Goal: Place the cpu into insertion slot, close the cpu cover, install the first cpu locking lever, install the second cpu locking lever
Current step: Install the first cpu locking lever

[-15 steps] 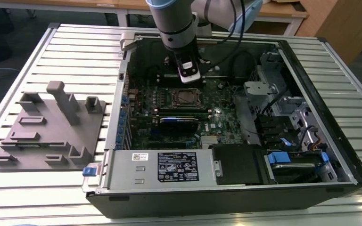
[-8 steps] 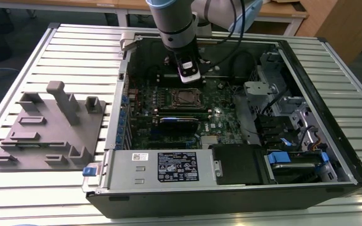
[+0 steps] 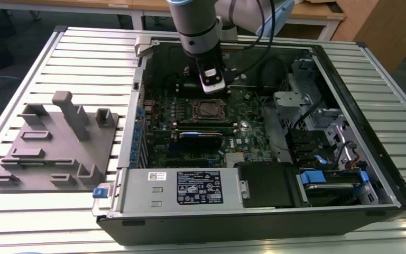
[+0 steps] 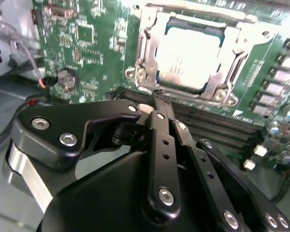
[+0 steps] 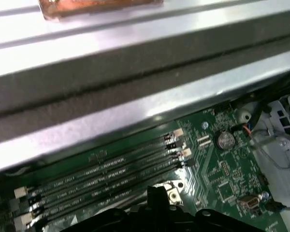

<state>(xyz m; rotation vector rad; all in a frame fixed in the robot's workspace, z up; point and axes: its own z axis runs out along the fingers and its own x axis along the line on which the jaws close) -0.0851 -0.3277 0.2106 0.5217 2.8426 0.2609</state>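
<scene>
— Where did everything sit?

— The open computer case lay flat on the bench, I judged so its motherboard faced up to me. The cpu rested in the insertion slot, the cpu cover framing it.

— And your end effector?

— Fingers pressed together, pinching nothing, hovering just beside the socket over the memory slots.

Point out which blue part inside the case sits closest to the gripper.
The blue-edged expansion card on the motherboard, just below the insertion slot; the blue drive-bay handle and corner clip sit farther from the gripper.
</scene>
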